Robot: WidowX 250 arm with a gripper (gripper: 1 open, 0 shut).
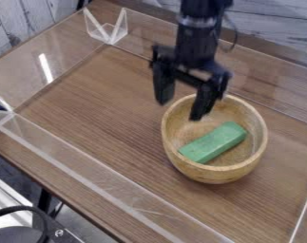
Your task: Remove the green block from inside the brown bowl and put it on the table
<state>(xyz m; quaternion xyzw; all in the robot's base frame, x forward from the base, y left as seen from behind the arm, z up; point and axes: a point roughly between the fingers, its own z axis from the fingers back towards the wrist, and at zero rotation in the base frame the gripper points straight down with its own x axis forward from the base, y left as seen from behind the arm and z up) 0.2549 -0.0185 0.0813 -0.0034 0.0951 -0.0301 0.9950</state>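
Arm (201, 19): cut off by the top edge.
Bowl (182, 161): far rim partly hidden behind the gripper (187, 97).
Table (80, 104): cut off at the right and bottom edges.

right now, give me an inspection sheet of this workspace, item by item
surface: brown wood-grain table with low clear acrylic walls along its edges
job's things: green block lies inside the brown bowl, not yet lifted; bowl sits upright on the table
clutter: a small clear acrylic piece at the far edge; otherwise nothing seen
grippers: gripper open, pointing down over the bowl's far rim, holding nothing
cables: a dark cable loop below the table's near corner
surroundings: light wall boards behind; floor area at lower left too unclear to identify
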